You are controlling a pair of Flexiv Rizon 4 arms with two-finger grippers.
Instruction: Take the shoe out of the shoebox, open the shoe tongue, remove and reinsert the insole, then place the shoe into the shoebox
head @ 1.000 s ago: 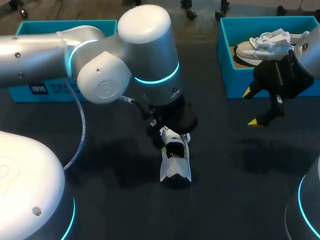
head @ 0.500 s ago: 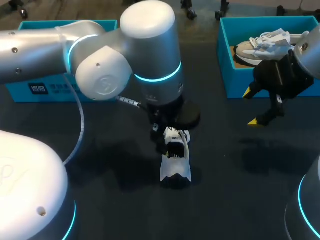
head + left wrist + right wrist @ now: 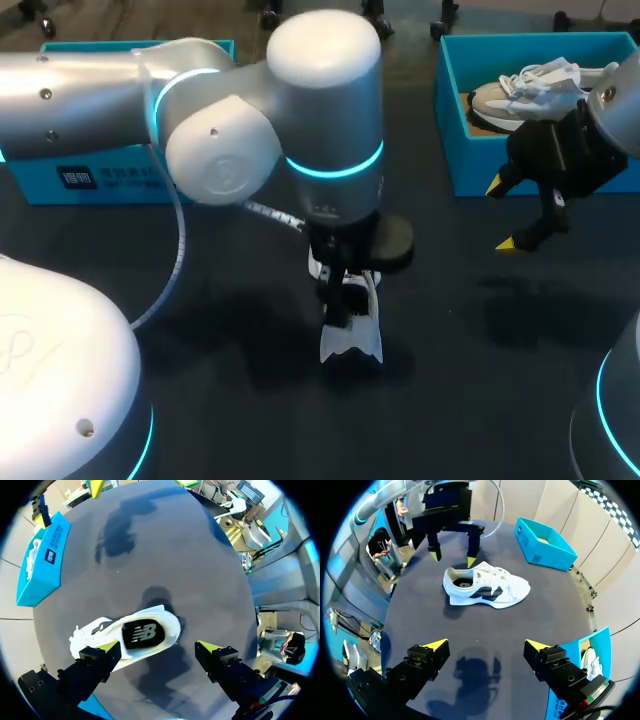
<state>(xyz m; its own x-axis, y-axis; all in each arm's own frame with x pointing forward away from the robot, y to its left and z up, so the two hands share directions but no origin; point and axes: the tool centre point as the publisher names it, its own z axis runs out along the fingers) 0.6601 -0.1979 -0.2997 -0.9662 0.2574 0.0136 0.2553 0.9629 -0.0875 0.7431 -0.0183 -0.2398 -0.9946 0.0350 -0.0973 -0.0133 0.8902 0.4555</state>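
"Head view first: what's boxed?"

"Right box (image 3: 450,140) holds a pale shoe (image 3: 520,88). White shoe (image 3: 352,342) stands on the desk (image 3: 450,330), long axis front to back, heel toward the robot. Left tool (image 3: 157,647) gapes over its heel, and I can't tell if it touches. Right tool (image 3: 487,647) hangs wide apart beside that box."

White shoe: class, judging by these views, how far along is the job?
Done: the white shoe lies on the table, out of the shoebox. In hand: the left gripper, open, hangs over its heel. Left: the insole, seated inside, out and back; reboxing.
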